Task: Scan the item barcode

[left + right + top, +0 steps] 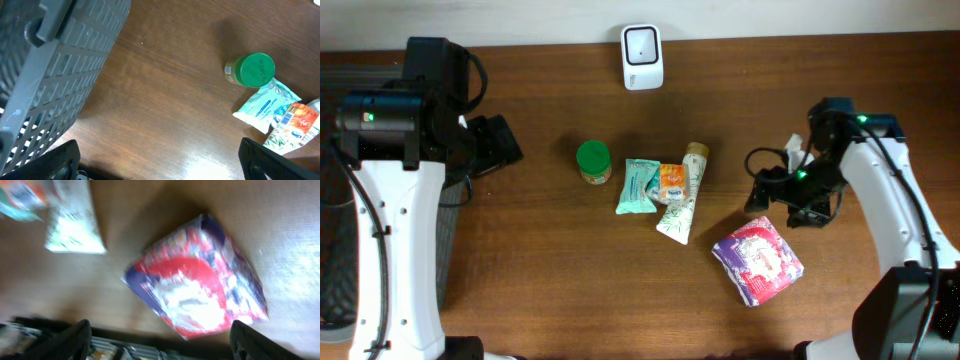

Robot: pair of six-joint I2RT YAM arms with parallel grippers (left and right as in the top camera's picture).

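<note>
Lying on the table (550, 260), a purple-edged, red-and-white packet (757, 260).

The left pincer (505, 145) juts sideways off the upright left arm (395, 230), fingers spread wide, empty. The right arm (900, 200) bends inward; below its wrist the right pincer (785, 195) gapes, gripping nothing.

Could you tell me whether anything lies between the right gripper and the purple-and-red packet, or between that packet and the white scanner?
Nothing visible separates the open right gripper from the purple-and-red plastic packet. Towards the white scanner at the far edge, the pale tube and orange sachet lie close to the straight line.
</note>
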